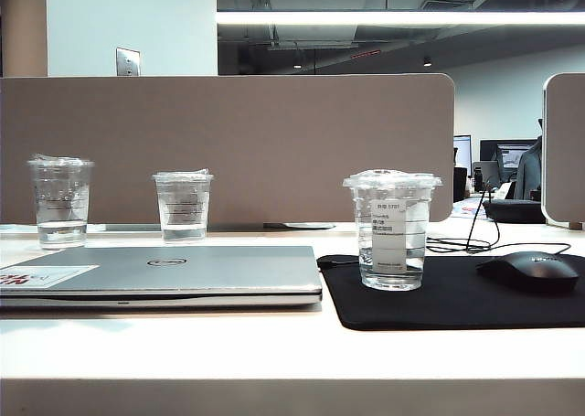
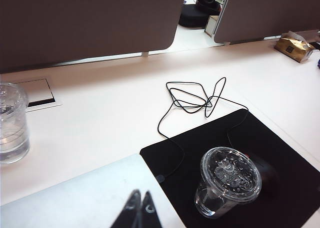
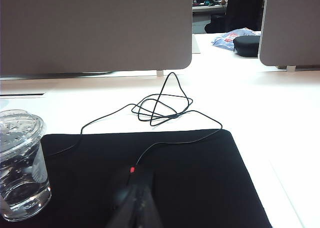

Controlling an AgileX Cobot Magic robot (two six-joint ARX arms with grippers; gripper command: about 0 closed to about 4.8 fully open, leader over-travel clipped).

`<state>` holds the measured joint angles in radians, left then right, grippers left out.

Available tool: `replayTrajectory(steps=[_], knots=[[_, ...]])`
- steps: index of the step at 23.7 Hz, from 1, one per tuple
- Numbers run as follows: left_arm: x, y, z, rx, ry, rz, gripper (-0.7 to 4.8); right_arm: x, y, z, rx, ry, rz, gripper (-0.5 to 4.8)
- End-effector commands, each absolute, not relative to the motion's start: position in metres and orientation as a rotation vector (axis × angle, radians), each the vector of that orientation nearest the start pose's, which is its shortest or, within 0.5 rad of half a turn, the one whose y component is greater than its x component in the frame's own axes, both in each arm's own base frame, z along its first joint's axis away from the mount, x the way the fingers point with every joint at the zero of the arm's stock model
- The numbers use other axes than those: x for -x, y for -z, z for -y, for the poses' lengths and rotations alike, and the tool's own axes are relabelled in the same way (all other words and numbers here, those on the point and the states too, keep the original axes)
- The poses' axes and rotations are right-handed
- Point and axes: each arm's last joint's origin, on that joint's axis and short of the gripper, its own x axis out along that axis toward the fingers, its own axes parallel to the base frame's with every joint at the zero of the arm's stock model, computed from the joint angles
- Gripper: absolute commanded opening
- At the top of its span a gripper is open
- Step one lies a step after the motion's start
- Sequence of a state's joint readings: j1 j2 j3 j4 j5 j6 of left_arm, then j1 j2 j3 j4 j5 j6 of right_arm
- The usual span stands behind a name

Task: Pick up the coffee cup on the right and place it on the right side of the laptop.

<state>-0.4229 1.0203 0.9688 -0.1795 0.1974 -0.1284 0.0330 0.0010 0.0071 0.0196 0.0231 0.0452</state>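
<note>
Coffee cup (image 1: 391,230), clear plastic, domed lid, white printed label facing you, stands upright on the black mouse pad (image 1: 457,325), near the pad's left edge and just right of the laptop (image 1: 183,270). You can see a little water or ice in its base. Nothing touches it.

Laptop lies closed and flat on the white desk (image 1: 274,352); round dark logo on the lid, white sticker with red marks at its left corner. Its right edge sits just beside the pad.

Black mouse (image 1: 532,272) rests on the right part of the pad, well apart from the cup. Its thin cable (image 2: 192,100) runs off the back of the pad into a loose tangle on the desk.

Two more clear cups behind the laptop, by the grey partition (image 1: 228,142): far-left cup (image 1: 60,201) and middle cup (image 1: 183,206), both upright, no white label.

Left gripper (image 2: 140,210): from its wrist camera you see the dark fingertips pressed together, held high and short of the laptop, the labelled cup near but clear of it.

Right gripper (image 3: 136,208): fingers closed together, holding nothing, held up in front of the mouse on the pad, pointing towards it; the cup stands off to one side.
</note>
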Motion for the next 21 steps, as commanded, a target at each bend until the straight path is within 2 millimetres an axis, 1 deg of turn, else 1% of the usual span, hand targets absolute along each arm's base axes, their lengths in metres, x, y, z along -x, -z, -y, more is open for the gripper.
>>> replayTrajectory(steps=[1,6,9,11,12,18,19,20,21], knots=[[-0.195,-0.36,0.094,0.105,0.602,-0.237,-0.05,-0.097,-0.168,-0.003,-0.05,-0.01,0.042,0.01],[-0.184,-0.367,0.085,0.107,0.581,-0.173,-0.06,-0.097,-0.168,-0.003,-0.05,-0.01,0.041,0.01],[-0.177,-0.363,0.074,0.053,0.546,-0.102,-0.06,-0.097,-0.168,-0.003,-0.05,-0.01,0.041,0.01],[-0.171,-0.356,0.066,0.048,0.516,-0.053,-0.06,-0.097,-0.168,-0.003,-0.05,-0.01,0.04,0.01],[-0.163,-0.347,0.058,0.05,0.477,-0.014,-0.06,-0.097,-0.168,-0.003,-0.05,-0.01,0.039,0.01],[-0.135,-0.306,0.032,0.01,0.335,0.067,-0.06,-0.097,-0.167,-0.003,-0.05,-0.01,0.034,0.01],[-0.126,-0.291,0.024,0.009,0.291,0.084,-0.06,-0.097,-0.167,-0.003,-0.05,-0.01,0.034,0.01],[-0.123,-0.285,0.021,0.009,0.273,0.093,-0.06,-0.097,-0.167,-0.003,-0.05,-0.01,0.034,0.01],[-0.115,-0.272,0.016,0.012,0.231,0.111,-0.06,-0.097,-0.167,-0.003,-0.05,-0.01,0.034,0.01]])
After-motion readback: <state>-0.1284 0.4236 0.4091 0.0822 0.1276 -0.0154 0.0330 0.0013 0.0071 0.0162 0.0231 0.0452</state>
